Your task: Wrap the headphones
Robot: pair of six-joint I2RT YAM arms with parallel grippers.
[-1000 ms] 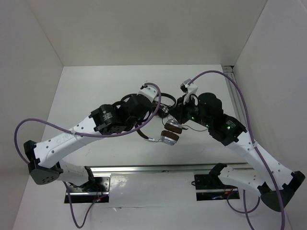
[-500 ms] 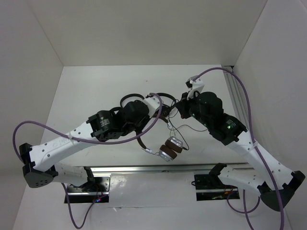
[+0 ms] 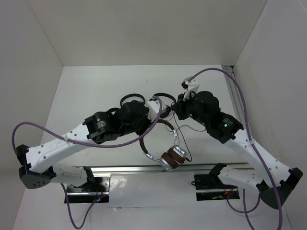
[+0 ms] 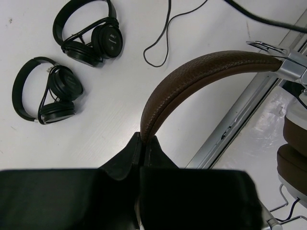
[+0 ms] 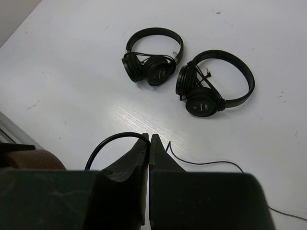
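The headphones (image 3: 162, 127) sit between the two arms, toward the near side of the tabletop (image 3: 96, 91); the left pincer (image 4: 142, 138) is clamped on the headband (image 4: 206, 72), which arches away to its right; the earcups (image 3: 173, 157) hang at the near end, close to the rail (image 3: 120, 168) along the tabletop's near edge; the cable (image 3: 178, 139) runs from the earcups back to the right pincer (image 5: 147, 138), which is closed on it, with a loop to the left of the tips and a strand trailing right across the tabletop; two smaller headphones lie side by side behind both pincers, one (image 5: 157, 72) just beside the other (image 5: 201, 103), not touching.
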